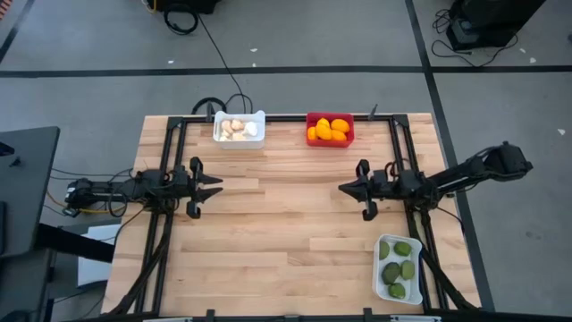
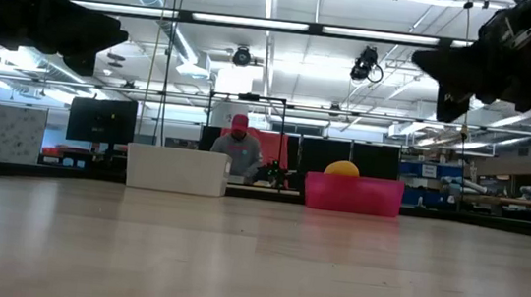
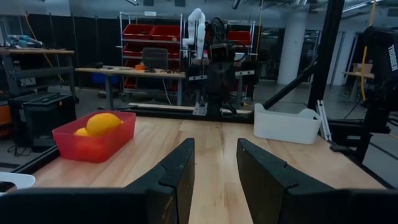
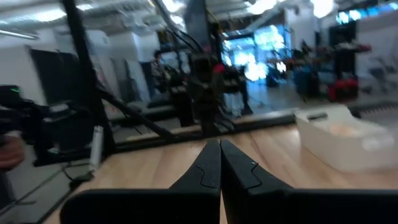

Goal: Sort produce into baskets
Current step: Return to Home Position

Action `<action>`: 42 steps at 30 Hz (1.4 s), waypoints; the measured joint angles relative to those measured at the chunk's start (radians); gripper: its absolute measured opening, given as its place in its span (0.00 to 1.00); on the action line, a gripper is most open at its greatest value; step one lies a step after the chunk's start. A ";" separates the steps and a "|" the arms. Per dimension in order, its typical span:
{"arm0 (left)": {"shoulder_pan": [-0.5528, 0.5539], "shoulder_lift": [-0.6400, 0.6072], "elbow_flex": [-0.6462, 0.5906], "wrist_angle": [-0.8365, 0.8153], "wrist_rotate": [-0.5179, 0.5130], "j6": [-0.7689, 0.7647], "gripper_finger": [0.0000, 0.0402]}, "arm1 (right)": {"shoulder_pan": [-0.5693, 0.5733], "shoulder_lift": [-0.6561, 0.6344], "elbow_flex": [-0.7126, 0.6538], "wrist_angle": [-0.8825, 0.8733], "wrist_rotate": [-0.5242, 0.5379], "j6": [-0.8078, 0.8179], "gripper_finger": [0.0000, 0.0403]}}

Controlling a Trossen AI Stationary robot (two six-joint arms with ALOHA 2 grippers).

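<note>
My left gripper (image 1: 213, 188) hangs over the table's (image 1: 268, 250) left-middle w/ fingers nearly closed, nothing btw them. My right gripper (image 1: 347, 189) faces it from the right-middle, fingers pressed together, also empty. The two are well apart.

All produce I can see sits in baskets:
- Garlic (image 1: 238, 128) is in the white basket (image 1: 217, 116) at the far edge.
- Oranges (image 1: 329, 130) are in the red basket (image 1: 309, 117) just beside it.
- Green fruits (image 1: 398, 266) are in the second white basket (image 1: 413, 295) at the near right corner.

Handling, my guess:
- Garlic is prob. light, dry and papery, so a gentle pinch across the fat belly, not the tip.
- Oranges are firm, smooth and apt to roll, so I'd close across the widest part, centred.
- Green fruits are likely heavier and bruise-prone, so I'd take them across the short axis w/ moderate squeeze.
- Baskets look thin and light and prob. slide if bumped. I'd come in from above and avoid the rims.
</note>
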 joint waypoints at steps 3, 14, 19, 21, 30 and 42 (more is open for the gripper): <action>0.000 0.000 0.000 0.000 -0.002 -0.005 0.31 | -0.020 -0.068 0.000 -0.032 -0.064 -0.020 0.01; -0.002 0.000 0.000 -0.023 0.003 -0.022 0.31 | -0.055 -0.416 0.000 -0.434 -0.078 -0.004 0.01; -0.002 0.000 0.000 -0.022 0.002 -0.011 0.31 | -0.056 -0.536 0.000 -0.572 -0.070 0.004 0.01; -0.002 0.000 0.000 -0.022 0.002 -0.011 0.31 | -0.062 -0.569 0.000 -0.629 -0.057 0.006 0.01; -0.002 0.000 0.000 -0.023 0.006 -0.013 0.31 | -0.105 -0.676 0.000 -0.779 -0.076 0.028 0.01; -0.002 0.000 0.000 -0.053 0.008 -0.035 0.31 | -0.183 -0.815 0.000 -0.992 -0.112 -0.003 0.01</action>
